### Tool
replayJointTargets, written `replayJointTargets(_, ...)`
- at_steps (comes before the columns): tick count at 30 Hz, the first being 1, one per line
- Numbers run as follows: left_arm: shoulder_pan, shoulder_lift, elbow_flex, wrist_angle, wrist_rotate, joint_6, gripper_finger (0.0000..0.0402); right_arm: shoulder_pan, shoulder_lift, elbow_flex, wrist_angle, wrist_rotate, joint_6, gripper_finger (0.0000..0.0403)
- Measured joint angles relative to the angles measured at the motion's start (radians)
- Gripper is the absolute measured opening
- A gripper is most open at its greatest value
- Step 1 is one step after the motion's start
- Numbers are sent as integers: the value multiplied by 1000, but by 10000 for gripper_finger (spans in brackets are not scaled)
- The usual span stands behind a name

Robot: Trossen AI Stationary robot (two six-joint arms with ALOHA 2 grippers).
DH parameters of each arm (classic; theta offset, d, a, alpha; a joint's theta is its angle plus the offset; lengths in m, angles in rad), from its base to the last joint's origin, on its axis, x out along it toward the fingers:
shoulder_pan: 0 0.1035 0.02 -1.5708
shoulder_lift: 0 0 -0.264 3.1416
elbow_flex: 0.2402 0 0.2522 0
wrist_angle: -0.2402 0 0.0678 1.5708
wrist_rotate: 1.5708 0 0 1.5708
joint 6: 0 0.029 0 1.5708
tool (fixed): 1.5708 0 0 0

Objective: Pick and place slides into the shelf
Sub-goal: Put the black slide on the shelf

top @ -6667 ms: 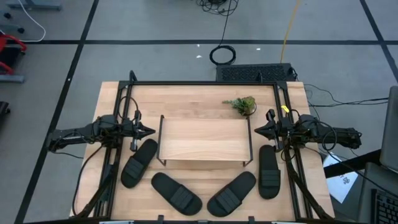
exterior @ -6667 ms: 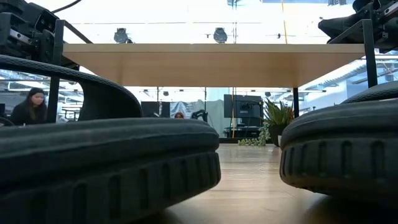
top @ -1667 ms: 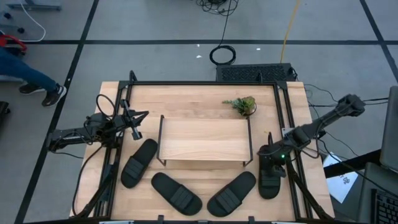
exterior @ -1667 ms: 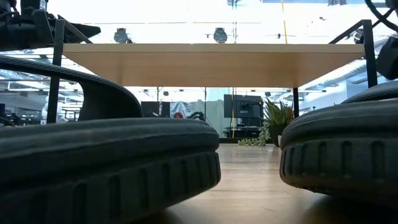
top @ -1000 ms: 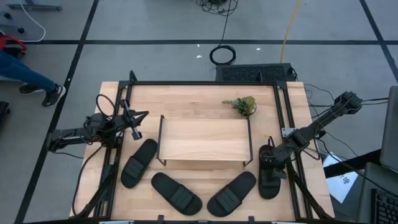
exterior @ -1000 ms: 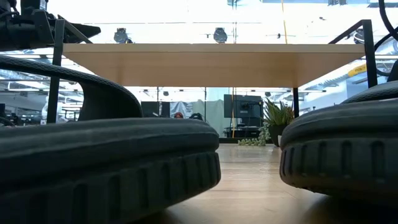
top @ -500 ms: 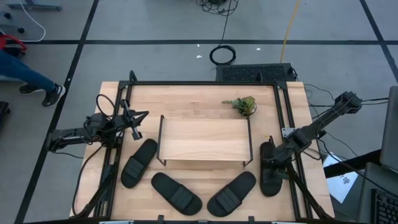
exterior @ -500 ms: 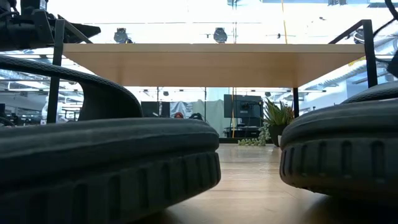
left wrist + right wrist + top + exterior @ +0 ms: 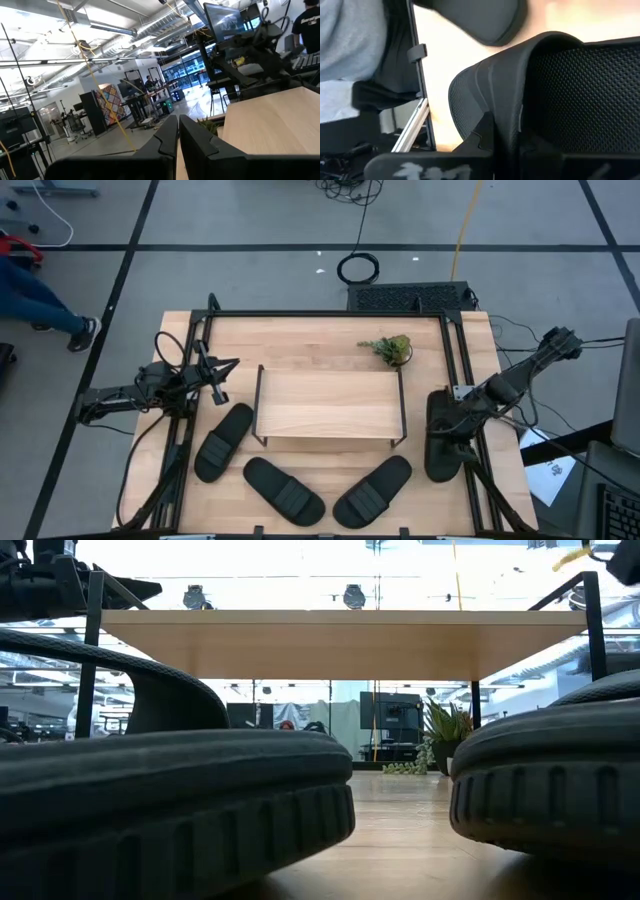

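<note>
Black slides lie around the shelf (image 9: 330, 406), whose light wooden top sits mid-table on thin black wire sides. One slide (image 9: 223, 442) lies at an angle off the shelf's front left corner. Two more sit in front of the shelf, the left one (image 9: 284, 490) and the right one (image 9: 372, 491), slanting toward each other with their near ends close together. These three rest flat on the table (image 9: 300, 340).

A fourth slide (image 9: 440, 437) is just right of the shelf's right side frame, in the right gripper (image 9: 447, 424). The right wrist view shows the two dark fingers (image 9: 482, 132) pinched together on the edge of the ribbed strap (image 9: 560, 90). The right arm reaches in from the table's right edge, angled down toward that slide.

The left gripper (image 9: 228, 366) hovers over the table's left side, behind the angled slide and left of the shelf, touching nothing. Its fingers (image 9: 172, 132) are pressed together with nothing between them.

A small plant (image 9: 389, 348) stands on the table behind the shelf's right rear corner. In the low view two slide soles fill the foreground, with the shelf top (image 9: 340, 644) spanning above them. A person's legs (image 9: 45, 300) show on the floor beyond the table's left side.
</note>
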State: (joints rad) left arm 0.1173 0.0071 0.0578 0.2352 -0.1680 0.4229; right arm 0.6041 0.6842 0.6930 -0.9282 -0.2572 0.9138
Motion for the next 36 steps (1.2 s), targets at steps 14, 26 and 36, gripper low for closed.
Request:
replayJointTargets(14,0,0,0,0,0,-8,26,-10,26,414,-237,207,-105,1)
replayJointTargets(26,0,0,0,2,0,-7,26,-221,308,696,-220,115,-555,4)
replayJointTargets(36,0,0,0,2,0,-7,26,-570,581,967,-391,-211,-798,1)
